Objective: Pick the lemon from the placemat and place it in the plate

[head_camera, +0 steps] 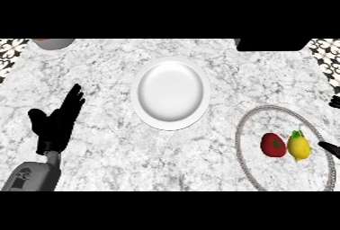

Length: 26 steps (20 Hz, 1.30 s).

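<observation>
A yellow lemon (299, 147) lies on the round marble-patterned placemat (266, 117) at the right, next to a red tomato (273, 144). The white plate (171, 93) sits in the middle of the counter with nothing on it. My right hand (330, 148) shows only as dark fingertips at the right edge, just right of the lemon; another bit of it appears higher up at the edge. My left hand (57, 121) rests open at the left, fingers pointing up, far from the lemon.
A grey bowl-like object (51, 42) stands at the back left corner. A black object (272, 44) sits at the back right. Patterned tiles show at both far corners of the marble counter.
</observation>
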Each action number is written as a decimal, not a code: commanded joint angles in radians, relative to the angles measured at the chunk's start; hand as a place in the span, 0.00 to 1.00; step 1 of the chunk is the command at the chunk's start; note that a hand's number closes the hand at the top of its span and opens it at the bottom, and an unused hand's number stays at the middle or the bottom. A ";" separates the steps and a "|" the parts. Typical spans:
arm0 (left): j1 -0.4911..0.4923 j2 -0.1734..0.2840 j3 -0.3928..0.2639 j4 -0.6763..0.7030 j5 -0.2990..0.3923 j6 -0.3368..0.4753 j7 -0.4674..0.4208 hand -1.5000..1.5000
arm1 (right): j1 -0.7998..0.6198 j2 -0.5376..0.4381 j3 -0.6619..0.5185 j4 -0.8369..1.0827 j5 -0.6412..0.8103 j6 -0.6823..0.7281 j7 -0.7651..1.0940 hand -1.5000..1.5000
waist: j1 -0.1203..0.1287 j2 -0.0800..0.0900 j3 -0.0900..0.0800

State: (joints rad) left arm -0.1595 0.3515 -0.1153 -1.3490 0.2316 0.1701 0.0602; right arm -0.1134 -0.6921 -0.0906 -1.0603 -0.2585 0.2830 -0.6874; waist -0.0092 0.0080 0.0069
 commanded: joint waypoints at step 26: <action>0.019 -0.020 0.064 -0.092 -0.079 -0.055 0.103 0.50 | -0.066 -0.114 0.197 0.148 0.635 -0.123 0.003 0.00 | 0.011 -0.009 -0.007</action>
State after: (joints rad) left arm -0.1592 0.3356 -0.0542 -1.3966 0.1728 0.1095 0.1414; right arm -0.1820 -0.8172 0.0932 -0.8720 0.3140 0.1891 -0.7558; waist 0.0014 -0.0009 -0.0004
